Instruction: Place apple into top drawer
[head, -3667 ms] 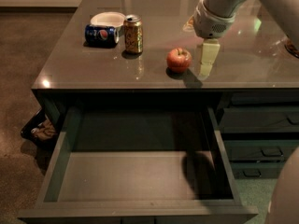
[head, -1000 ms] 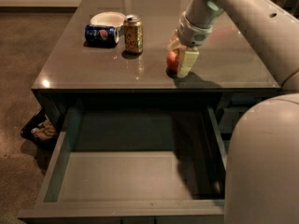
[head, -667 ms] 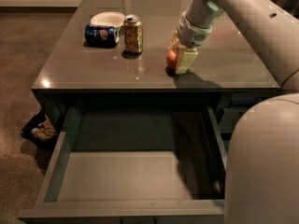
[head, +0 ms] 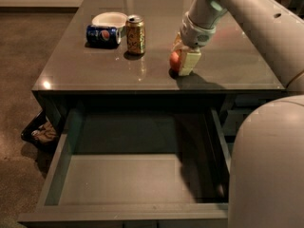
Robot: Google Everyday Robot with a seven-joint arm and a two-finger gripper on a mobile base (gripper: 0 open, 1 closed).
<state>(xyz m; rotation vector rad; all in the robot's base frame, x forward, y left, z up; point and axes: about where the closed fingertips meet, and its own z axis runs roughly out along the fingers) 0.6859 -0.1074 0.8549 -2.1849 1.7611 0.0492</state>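
Note:
The apple (head: pixel 174 61), small and red-orange, sits on the grey desk top (head: pixel 95 72) near its front edge, right of centre. My gripper (head: pixel 183 57) has come down onto it from the upper right; its pale part covers the apple's right side. The apple looks to be resting on the desk, with a shadow right beneath it. The top drawer (head: pixel 137 177) is pulled fully out below the desk front. It is wide and shallow, and its flat grey bottom is bare.
A gold drink can (head: pixel 135 34) stands left of the apple. A blue can (head: pixel 101 34) lies on its side beside a white bowl (head: pixel 110 19). My arm's bulk (head: pixel 268 165) fills the lower right, over the drawer's right side. A dark bag (head: pixel 40 132) lies on the floor at left.
My gripper has moved left and down from beside the apple to sit around it. Over the last second it and the apple have barely moved.

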